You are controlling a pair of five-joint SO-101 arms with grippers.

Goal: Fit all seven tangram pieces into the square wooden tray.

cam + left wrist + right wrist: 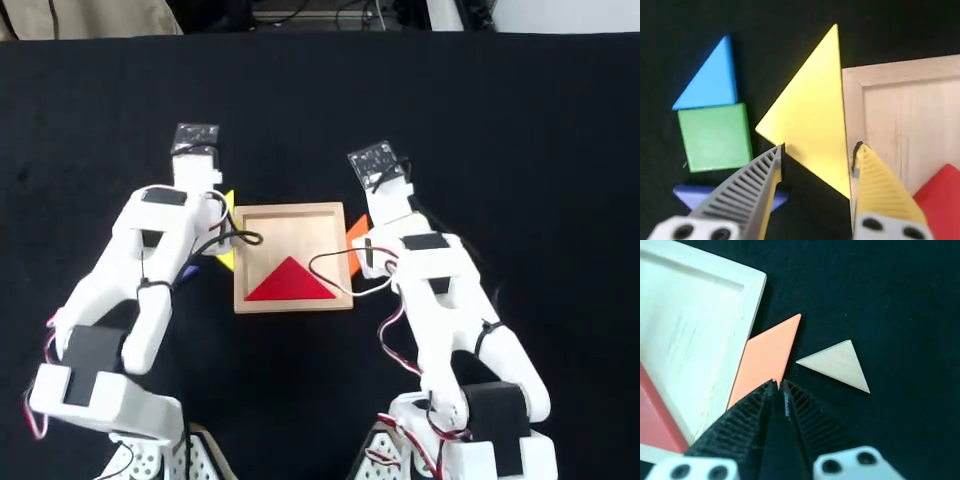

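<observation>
Our left gripper [817,155] hangs partly open astride the yellow triangle [810,115], clamping nothing. Our right gripper [779,385] is pinched closed and empty over the orange piece [767,357]. Both pieces lie just beside the tray [290,210], which holds a red triangle [290,282]. Black cloth [520,120] covers the table; beyond it we see beige fabric [90,15] and cables [330,12].

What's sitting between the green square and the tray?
The yellow triangle, in the left wrist view, lies between the green square and the tray, its long edge along the rim.
</observation>
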